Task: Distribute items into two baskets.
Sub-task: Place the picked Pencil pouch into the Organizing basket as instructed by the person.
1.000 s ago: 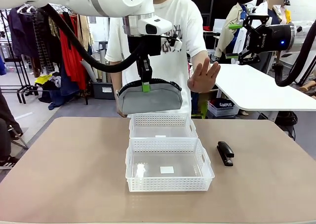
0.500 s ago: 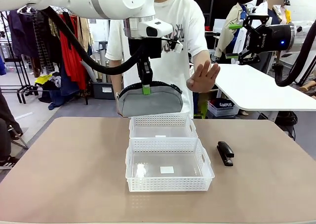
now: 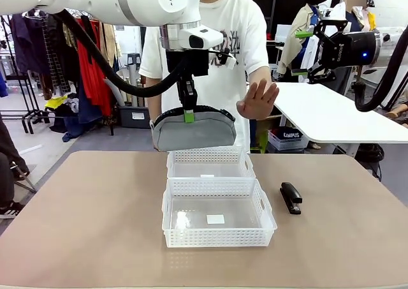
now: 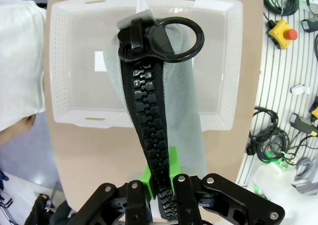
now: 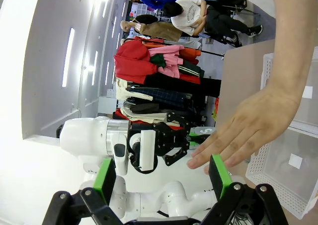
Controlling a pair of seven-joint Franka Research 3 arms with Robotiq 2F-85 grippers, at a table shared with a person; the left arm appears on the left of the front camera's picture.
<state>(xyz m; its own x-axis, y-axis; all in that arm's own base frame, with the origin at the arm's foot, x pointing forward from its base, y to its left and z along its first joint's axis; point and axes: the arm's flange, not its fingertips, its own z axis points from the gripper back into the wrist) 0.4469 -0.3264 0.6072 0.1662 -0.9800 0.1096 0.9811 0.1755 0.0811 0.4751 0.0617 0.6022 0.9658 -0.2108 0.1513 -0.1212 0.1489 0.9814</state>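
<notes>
Change since earlier frame: the person's raised hand [image 3: 257, 100] has shifted slightly toward the pouch.
Grey pouch [image 3: 193, 131]: hanging in the air above the far basket [image 3: 209, 155].
Left gripper [image 3: 188, 113]: clamped tight on the pouch's black zipper [image 4: 149, 135].
Near basket [image 3: 217, 238]: touching the far one.
Stapler [image 3: 291, 197]: on the table [image 3: 95, 206], just right of the near basket.
Right gripper [image 3: 301, 53]: jaws wide, holding nothing, raised at right.

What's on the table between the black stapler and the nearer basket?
Nothing. In the front view, a narrow strip of bare table separates the stapler from the near basket.
</notes>
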